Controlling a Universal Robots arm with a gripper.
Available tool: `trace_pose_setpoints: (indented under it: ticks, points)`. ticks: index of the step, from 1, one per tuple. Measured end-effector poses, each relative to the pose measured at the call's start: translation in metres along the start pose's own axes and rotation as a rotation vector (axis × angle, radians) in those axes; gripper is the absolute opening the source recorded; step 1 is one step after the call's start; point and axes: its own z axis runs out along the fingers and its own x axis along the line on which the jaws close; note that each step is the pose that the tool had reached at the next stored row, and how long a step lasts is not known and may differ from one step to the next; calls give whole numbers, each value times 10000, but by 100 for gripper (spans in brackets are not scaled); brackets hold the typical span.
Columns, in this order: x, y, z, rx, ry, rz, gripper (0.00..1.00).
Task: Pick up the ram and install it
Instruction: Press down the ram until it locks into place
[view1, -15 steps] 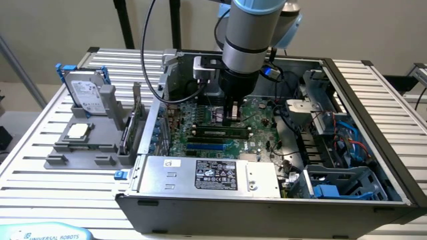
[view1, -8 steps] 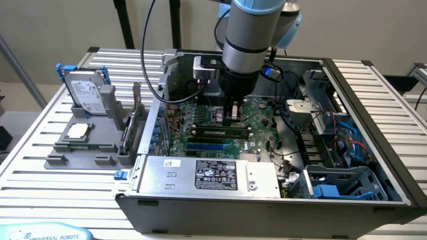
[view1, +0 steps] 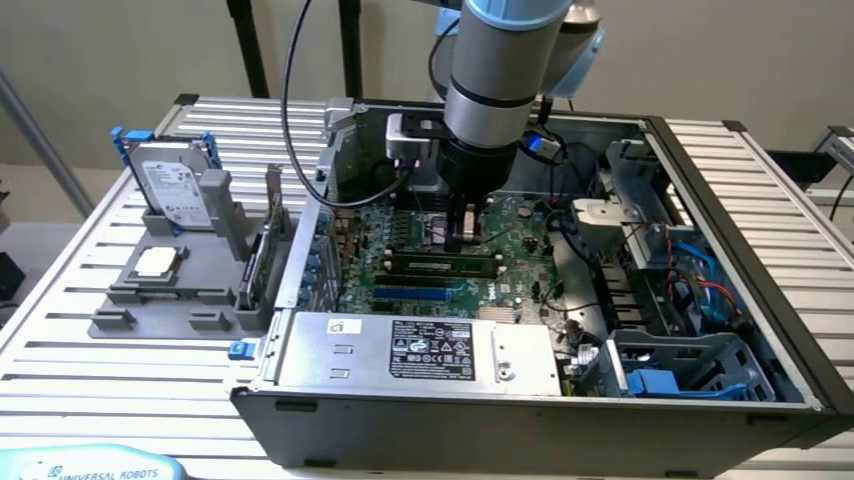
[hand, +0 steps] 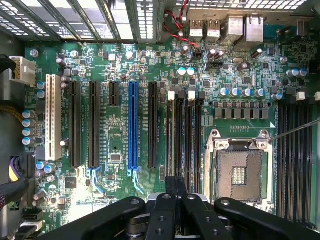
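Observation:
The ram (view1: 438, 266), a narrow green stick with dark chips, stands on edge in one of the black memory slots (hand: 185, 135) of the motherboard (view1: 400, 235) inside the open computer case. My gripper (view1: 463, 240) reaches straight down into the case and hangs right at the ram's far side. I cannot tell whether it touches the stick. In the wrist view the black fingers (hand: 176, 184) are pressed together over the memory slots with white latches (hand: 171, 95), and nothing shows between them.
The empty processor socket (hand: 239, 172) lies beside the slots. A power supply (view1: 420, 350) fills the case front, and cables and drive bays (view1: 667, 290) crowd the exterior view's right. A grey tray (view1: 120, 320) outside the case holds a hard drive (view1: 174, 185), a square silver chip (view1: 154, 262) and a bracketed card (view1: 274, 240).

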Motion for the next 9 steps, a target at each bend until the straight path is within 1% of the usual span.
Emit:
trace_pose_setpoints:
  ticks: [5,9]
  points:
    - [3,11,65,2,-1,4,11]
    - [6,21,127,25,-1,4,11]
